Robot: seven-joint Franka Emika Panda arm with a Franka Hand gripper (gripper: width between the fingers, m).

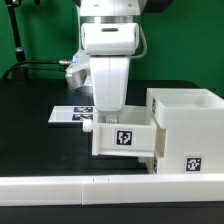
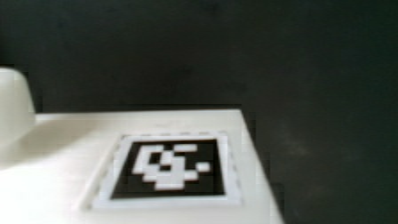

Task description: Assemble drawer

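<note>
The tall white housing (image 1: 186,128) stands at the exterior view's right, open on top, with a tag low on its front. A shallow white tray (image 1: 126,140) with a tag on its side sits off the table, one end against the housing's open side. A small knob (image 1: 88,126) shows at its free end. My gripper (image 1: 108,122) comes straight down onto the tray's wall, and its fingertips are hidden behind that wall. The wrist view shows the tray's white face with its tag (image 2: 171,168) very close. The second tray sits shut low in the housing.
The marker board (image 1: 72,113) lies flat on the black table behind the tray. A low white rail (image 1: 80,188) with no tag runs along the front edge. A green wall stands behind.
</note>
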